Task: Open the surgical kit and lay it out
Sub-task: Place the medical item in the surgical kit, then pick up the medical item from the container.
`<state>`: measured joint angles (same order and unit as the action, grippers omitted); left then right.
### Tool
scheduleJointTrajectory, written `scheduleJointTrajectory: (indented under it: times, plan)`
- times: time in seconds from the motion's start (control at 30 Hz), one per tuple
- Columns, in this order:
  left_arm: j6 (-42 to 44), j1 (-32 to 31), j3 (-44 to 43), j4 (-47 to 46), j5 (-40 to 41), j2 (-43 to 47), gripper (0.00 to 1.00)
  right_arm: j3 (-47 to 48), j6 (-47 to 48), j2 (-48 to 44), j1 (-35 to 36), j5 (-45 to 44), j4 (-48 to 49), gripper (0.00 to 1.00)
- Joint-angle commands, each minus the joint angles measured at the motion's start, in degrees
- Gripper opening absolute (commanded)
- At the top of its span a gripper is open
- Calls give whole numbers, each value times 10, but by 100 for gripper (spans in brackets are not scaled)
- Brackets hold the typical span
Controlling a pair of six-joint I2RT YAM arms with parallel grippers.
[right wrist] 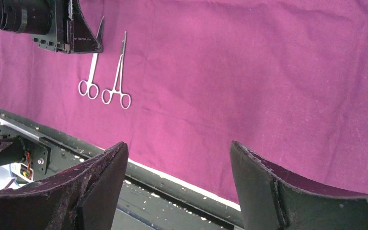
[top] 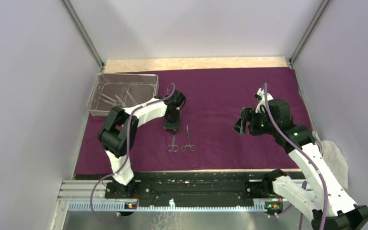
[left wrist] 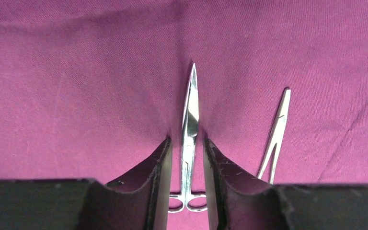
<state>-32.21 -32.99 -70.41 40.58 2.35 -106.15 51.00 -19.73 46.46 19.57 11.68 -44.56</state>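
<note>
The desk [top: 196, 63] shows only as a pale strip at its far edge. Nearly all the rest lies under the dark purple cloth wrap [top: 220, 91], which is opened out flat. My left arm [top: 141, 112] reaches over the left part of the wrap, and from above its forearm crosses the near right corner of the wire-mesh tray [top: 124, 81]. The tray sits on the far left corner of the wrap with several slim steel instruments [top: 120, 99] lying loose inside it. My right arm [top: 311, 158] stands over the right side. Beside it a crumpled white cloth [top: 335, 155] lies off the wrap's right edge.

My right jaws are spread wide, hold nothing and hang above bare purple cloth, well apart from the laid-out pieces.

My left jaws point straight down, partly open, with both fingers [left wrist: 160, 182] pressed into the wrap so that it creases around them. Between them lie the scissors [left wrist: 190, 120], flat on the cloth, with the blades pointing away and the finger rings toward the near edge. A narrow gap shows on each side, so I straddle them without gripping. Just outside my right finger lie the forceps [left wrist: 277, 129], roughly parallel and not touching the scissors.
</note>
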Motion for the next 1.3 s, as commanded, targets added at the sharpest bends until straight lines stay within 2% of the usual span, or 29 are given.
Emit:
scheduleJointTrajectory:
  times: [0.0,0.3,0.37,0.53,0.73,0.83,0.9,0.97,1.07,1.27]
  plan:
    - [-14,-1,-11,12,10,-9,34,1,-4,-10,-3,0,12,78]
    - [-34,-1,-7,17,9,-12,22,1,-1,-10,-3,1,10,78]
    - [-32,-1,-9,13,4,-10,22,1,0,-11,-3,1,8,78]
    - [-24,-1,-30,30,7,-3,30,-1,1,-13,-3,1,10,78]
    - [-10,-1,-98,92,25,68,60,15,9,-4,-3,0,9,78]
    - [25,-1,-117,70,55,118,74,27,18,5,-3,-5,12,78]
    - [54,13,-118,42,79,140,80,37,29,20,-3,-15,12,79]
    - [73,57,-111,6,83,150,83,51,43,41,-3,-25,14,79]
    - [73,137,-122,-33,63,136,82,77,68,84,-5,-38,18,80]
    - [83,220,-246,2,134,15,74,115,76,178,-16,-33,43,80]
